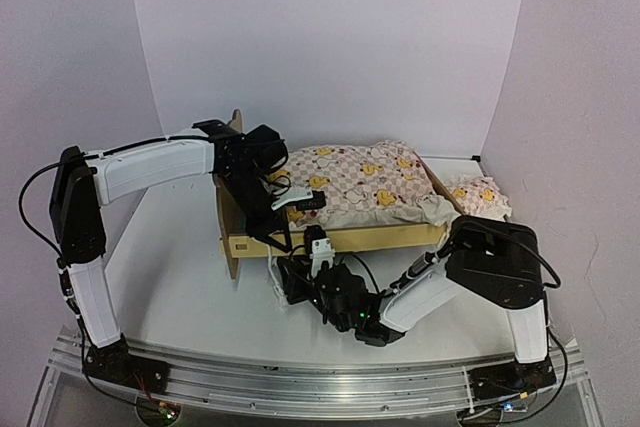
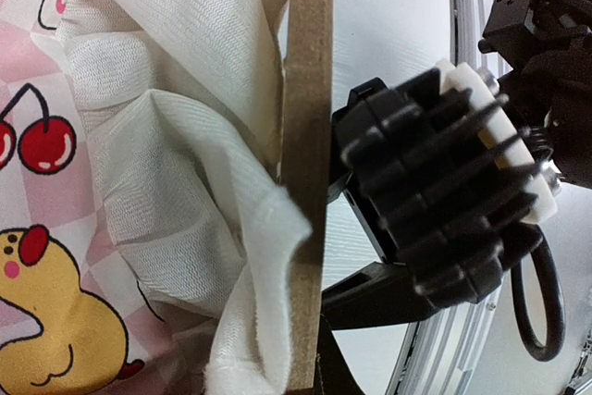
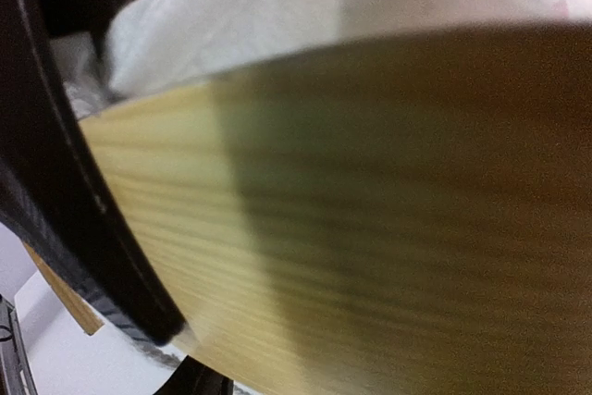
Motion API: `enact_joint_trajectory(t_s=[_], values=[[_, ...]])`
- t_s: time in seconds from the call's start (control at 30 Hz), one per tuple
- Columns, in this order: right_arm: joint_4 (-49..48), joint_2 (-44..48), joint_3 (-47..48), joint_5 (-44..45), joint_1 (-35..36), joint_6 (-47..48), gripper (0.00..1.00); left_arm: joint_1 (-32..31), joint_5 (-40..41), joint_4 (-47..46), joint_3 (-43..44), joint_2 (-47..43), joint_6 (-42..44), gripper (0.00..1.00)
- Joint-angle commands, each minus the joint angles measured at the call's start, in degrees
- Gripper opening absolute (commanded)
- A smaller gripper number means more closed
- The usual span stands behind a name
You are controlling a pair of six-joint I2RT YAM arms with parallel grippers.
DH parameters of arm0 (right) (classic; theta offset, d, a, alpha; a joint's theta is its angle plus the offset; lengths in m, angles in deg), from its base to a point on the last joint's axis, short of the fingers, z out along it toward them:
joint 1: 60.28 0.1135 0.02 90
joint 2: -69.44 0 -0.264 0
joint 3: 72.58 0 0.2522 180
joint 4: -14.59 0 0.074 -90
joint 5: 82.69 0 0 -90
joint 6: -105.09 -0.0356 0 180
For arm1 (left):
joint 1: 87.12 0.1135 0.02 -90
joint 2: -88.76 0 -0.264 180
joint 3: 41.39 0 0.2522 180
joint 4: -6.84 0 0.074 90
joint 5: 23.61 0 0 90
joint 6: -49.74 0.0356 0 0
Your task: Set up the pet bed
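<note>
Pet bed [image 1: 400, 237] at middle of desk [image 1: 170, 267], duck quilt [image 1: 370, 177] lying in it. My left end effector [image 1: 298, 203] at near rail [image 2: 307, 136] by headboard [image 1: 236, 132], my right end effector [image 1: 318, 245] outside same rail; both: cannot tell if apart or clamped.

— How was the light over the table [image 1: 170, 277]?
— Bright, even, from overhead; shadows were faint, the wall [image 1: 330, 37] at twelve o'clock evenly lit.
— Your wrist views?
— My right one was blurred: the pet bed [image 3: 388, 247] filled it, out of focus, dim toward three o'clock. Left was sharp; the quilt [image 2: 176, 164] looked washed out at twelve.
</note>
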Motion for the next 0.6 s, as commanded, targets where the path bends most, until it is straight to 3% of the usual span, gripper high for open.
enact_joint_trajectory(t_s=[0.0,0.17,0.37,0.47,0.57], values=[[-6.2,-1.3,2.4,-2.8,0.4,-1.0,0.41,-0.3,-7.4,0.0,4.4,-1.9,-2.5,0.00],[-6.3,-2.4,4.3,-2.9,0.7,0.4,0.40,-0.4,-7.5,-0.1,5.3,-1.3,-2.5,0.00],[-6.3,-3.8,4.7,3.1,0.7,1.6,0.01,-0.3,-7.8,-0.1,4.4,-1.6,-2.5,0.00],[-5.6,-3.7,2.3,3.6,0.7,0.5,0.00,0.4,-6.5,-2.2,1.8,-1.7,-1.4,0.00],[1.6,-3.4,1.4,2.2,0.7,-2.4,0.00,2.4,-3.3,-7.1,-2.0,-1.2,1.3,0.00]])
